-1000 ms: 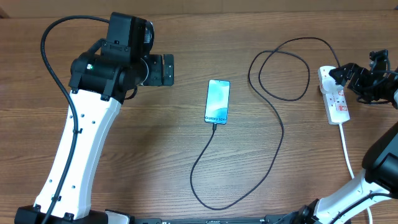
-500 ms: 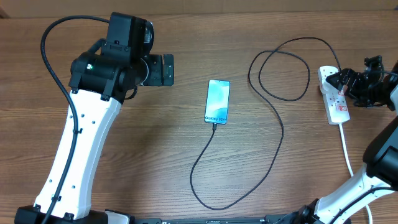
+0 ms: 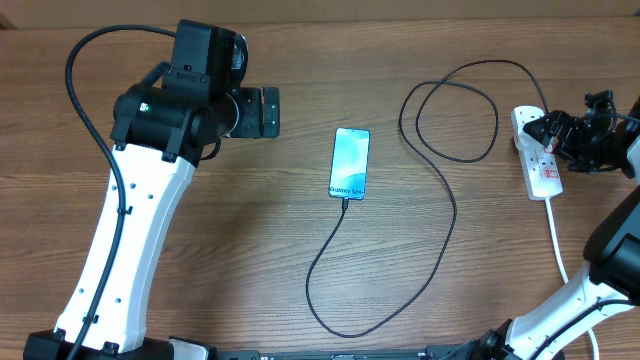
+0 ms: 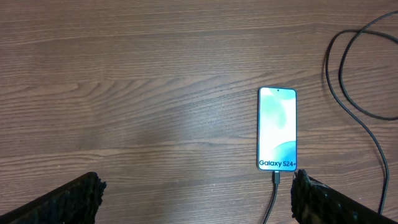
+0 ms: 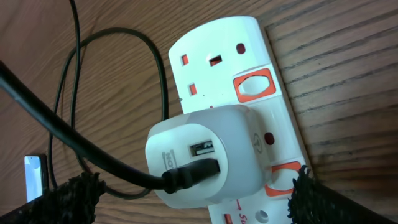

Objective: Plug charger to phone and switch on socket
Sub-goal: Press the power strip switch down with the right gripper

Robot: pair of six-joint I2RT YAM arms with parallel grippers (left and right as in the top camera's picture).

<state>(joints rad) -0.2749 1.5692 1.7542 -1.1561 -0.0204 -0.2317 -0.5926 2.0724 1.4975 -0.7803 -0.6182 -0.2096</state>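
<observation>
The right gripper (image 5: 193, 200), wide open and empty, hangs over the power strip (image 5: 214, 43), with the strip's red switch (image 5: 278, 177) at three o'clock, beside its right finger.

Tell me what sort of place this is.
Probably a robotics lab workbench: a left arm and a right arm mounted at a wooden table, with a phone and a socket laid out.

Overhead view: straight down from well above, whole surface (image 3: 250, 230) covered. Left wrist view: faces down at middle range, phone (image 4: 277, 129) right of centre. Right wrist view: very close, socket (image 5: 249, 43) filling the frame. Overhead shares the phone with the former, the socket with the latter.
</observation>
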